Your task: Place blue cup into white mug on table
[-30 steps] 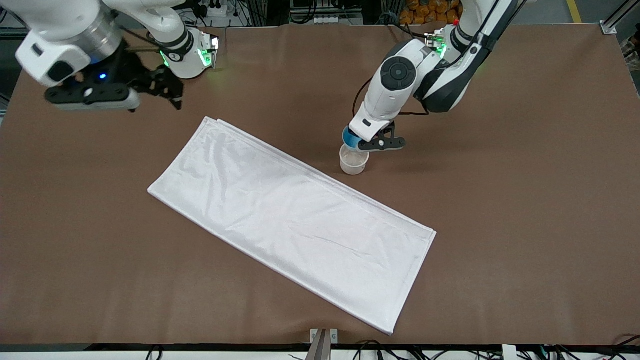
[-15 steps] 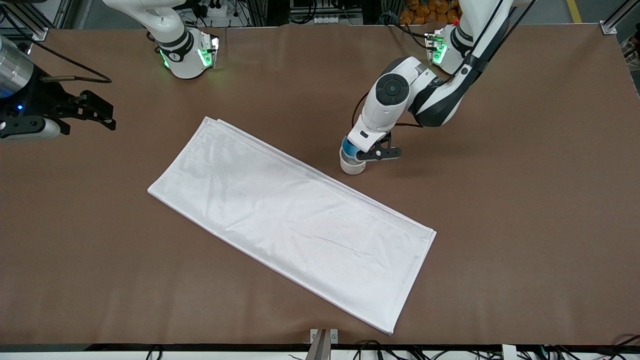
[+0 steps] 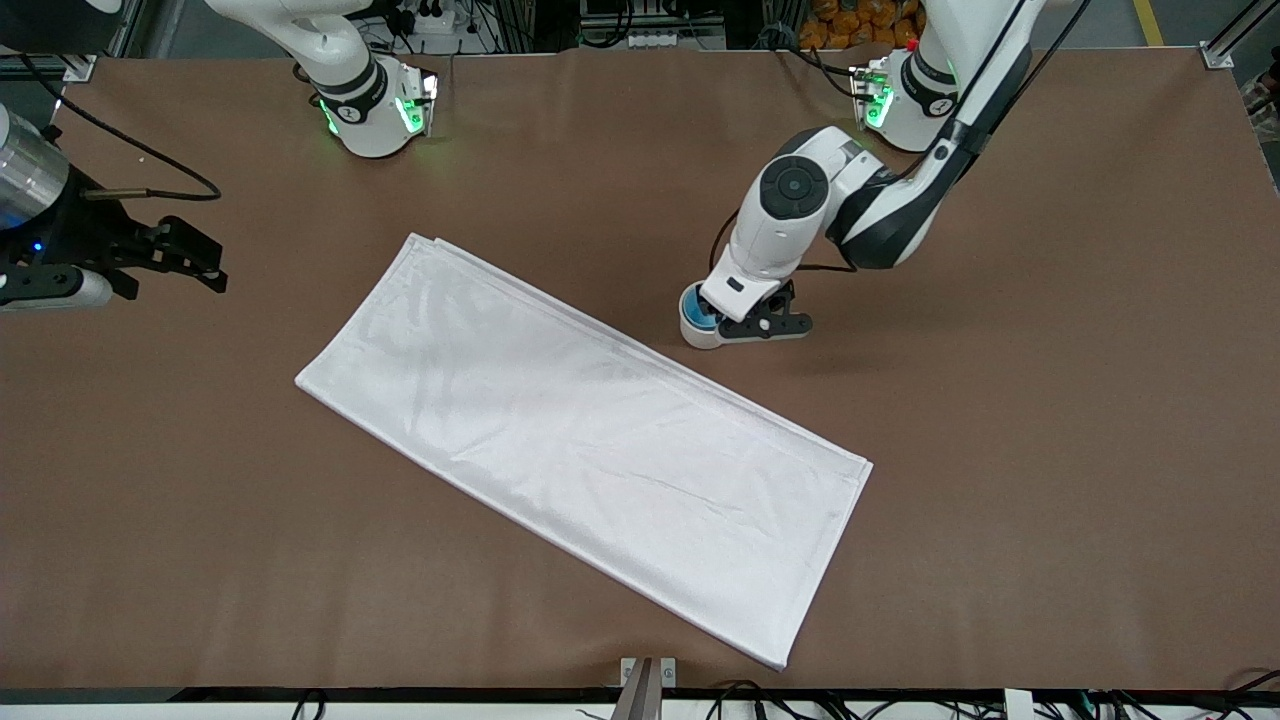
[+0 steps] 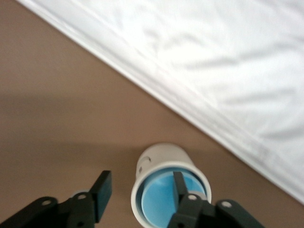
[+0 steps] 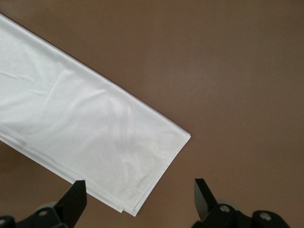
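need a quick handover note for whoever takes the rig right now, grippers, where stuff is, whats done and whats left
Left gripper: open, astride the white cylindrical mug's rim, one finger inside the small bright-blue plastic cup.
Right gripper: open, waiting over the brown table at the right arm's end.
Done: blue cup sits inside the mug, beside the white cloth.
Left: lift the left gripper clear.

A robotics lab: aluminium framing point(image 3: 1240, 30) and cables point(image 3: 640, 25) crowd the brown-covered table's point(image 3: 1050, 500) edge.
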